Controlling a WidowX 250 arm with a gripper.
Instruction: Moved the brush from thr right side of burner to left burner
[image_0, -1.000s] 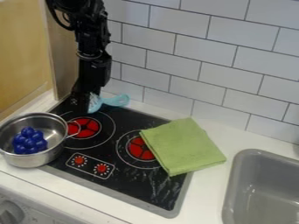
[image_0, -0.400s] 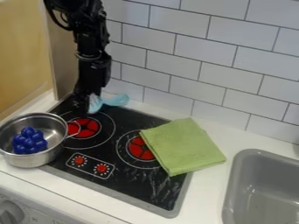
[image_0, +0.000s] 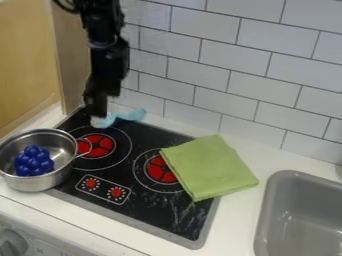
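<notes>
So I've got the black cooktop (image_0: 150, 202) down there, green cloth (image_0: 210, 167) over its right side, metal pot (image_0: 33, 184) at its left. My gripper (image_0: 96, 111) hangs over the back left; can't tell if it's wide or narrow. The blue brush (image_0: 127, 116) is behind the left burner (image_0: 100, 145), head right under my gripper's tip, handle pointing off right.

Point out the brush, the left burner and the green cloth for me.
Brush (image_0: 131, 115): camera view, on its light blue handle.
Left burner (image_0: 97, 145): camera view, on the red middle.
Green cloth (image_0: 210, 167): camera view, on the middle of its top face.
</notes>
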